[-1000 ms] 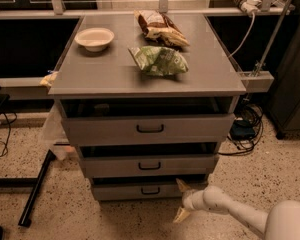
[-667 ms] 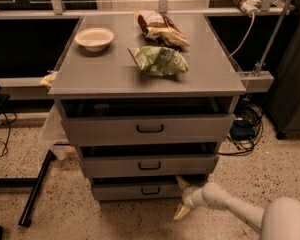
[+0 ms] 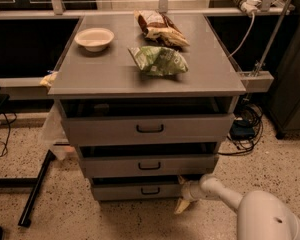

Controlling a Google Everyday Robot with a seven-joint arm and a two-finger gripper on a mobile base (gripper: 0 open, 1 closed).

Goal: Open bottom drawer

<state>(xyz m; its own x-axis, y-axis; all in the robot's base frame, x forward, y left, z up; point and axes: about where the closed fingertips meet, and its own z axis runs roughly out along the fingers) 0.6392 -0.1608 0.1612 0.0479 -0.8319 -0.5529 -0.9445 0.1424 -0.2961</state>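
Observation:
The bottom drawer (image 3: 125, 191) is the lowest and narrowest grey front of the cabinet, with a small black loop handle (image 3: 150, 190) at its centre. It stands out a little, with a dark gap above it. My gripper (image 3: 181, 194) is at the drawer's right end, to the right of the handle, on a white arm (image 3: 225, 194) coming from the lower right. Its yellowish fingers are spread apart: the upper one (image 3: 180, 181) is at the drawer's top edge and the lower one (image 3: 181, 206) hangs down toward the floor. It holds nothing.
The middle drawer (image 3: 149, 165) and the wide top drawer (image 3: 149, 129) sit above. On the cabinet top are a white bowl (image 3: 94, 38), a green bag (image 3: 158, 60) and a brown bag (image 3: 160, 28). A black leg (image 3: 35, 190) lies at left, cables (image 3: 245, 129) at right.
The arm has shifted slightly left and the gripper has sunk a touch against the bottom drawer's right end. The drawers look unchanged.

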